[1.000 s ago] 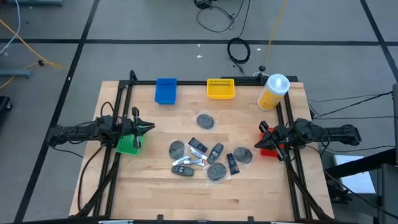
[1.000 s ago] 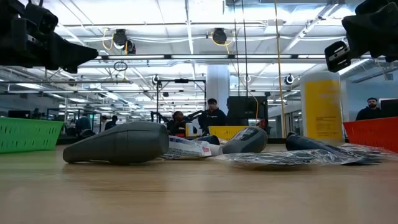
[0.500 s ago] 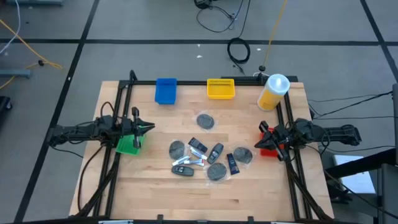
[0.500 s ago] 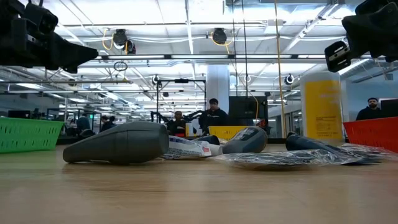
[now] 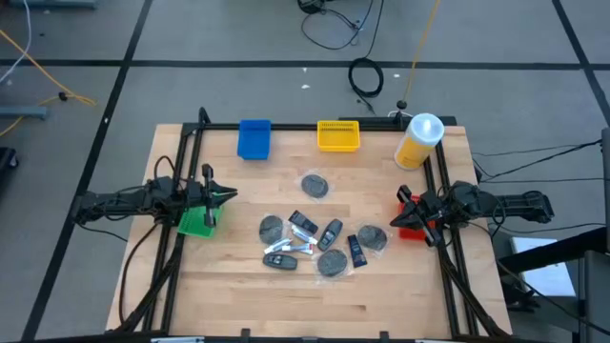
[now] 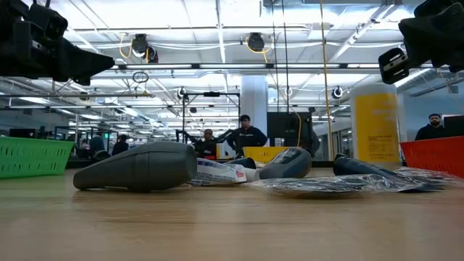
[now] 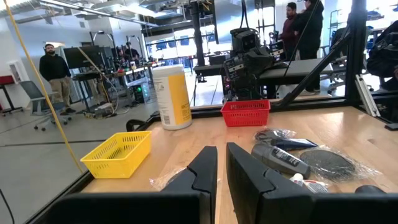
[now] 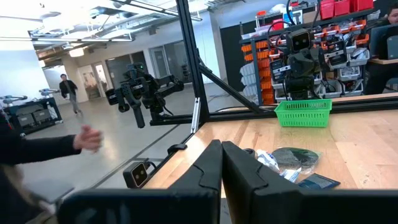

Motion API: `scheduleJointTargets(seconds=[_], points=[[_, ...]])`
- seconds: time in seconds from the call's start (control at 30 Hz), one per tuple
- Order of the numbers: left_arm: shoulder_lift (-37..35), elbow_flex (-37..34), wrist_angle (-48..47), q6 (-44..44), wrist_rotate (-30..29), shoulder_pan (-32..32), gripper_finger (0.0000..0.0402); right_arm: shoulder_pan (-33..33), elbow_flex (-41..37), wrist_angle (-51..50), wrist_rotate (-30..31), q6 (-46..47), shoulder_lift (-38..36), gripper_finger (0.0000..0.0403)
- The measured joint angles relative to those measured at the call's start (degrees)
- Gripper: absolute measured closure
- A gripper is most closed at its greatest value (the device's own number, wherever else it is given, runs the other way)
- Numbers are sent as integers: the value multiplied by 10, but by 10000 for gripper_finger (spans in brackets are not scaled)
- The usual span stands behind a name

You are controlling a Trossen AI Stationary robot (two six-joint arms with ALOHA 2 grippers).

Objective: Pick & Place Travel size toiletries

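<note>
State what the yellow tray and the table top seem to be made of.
Yellow tray: probably moulded plastic, going by the even bright colour and slotted lattice walls. Table top: looks like light wood with a smooth finish, showing plank seams and grain.

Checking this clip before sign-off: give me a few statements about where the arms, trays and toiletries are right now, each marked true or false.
1. The left gripper holds a toiletry. False: it is shut and empty, above the green tray at the table's left edge.
2. The right gripper is by the red tray. True.
3. The toiletries lie loose on the bare wood in the middle of the table. True.
4. The yellow tray holds a wrapped grey disc. False: it looks empty; the nearest grey disc lies on the wood in front of it.
5. The yellow bottle lies on its side. False: it stands upright near the far right corner.
</note>
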Motion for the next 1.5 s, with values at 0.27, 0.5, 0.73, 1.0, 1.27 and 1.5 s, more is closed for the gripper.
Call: scheduleJointTargets(seconds=[0.27, 0.5, 0.73, 1.0, 1.27, 1.5], points=[[0, 0, 0, 0, 0, 0, 364, 0, 0, 76, 32, 16, 0, 403], [0, 0, 0, 0, 0, 0, 364, 0, 0, 120, 133, 72, 28, 403], [0, 0, 0, 0, 0, 0, 364, 1, 0, 196, 208, 51, 190, 403], [0, 0, 0, 0, 0, 0, 364, 35, 37, 326, 175, 65, 409, 403], [0, 0, 1, 0, 0, 0, 364, 94, 172, 293, 165, 50, 616, 349], [0, 0, 1, 0, 0, 0, 364, 140, 335, 80, 194, 53, 739, 250]])
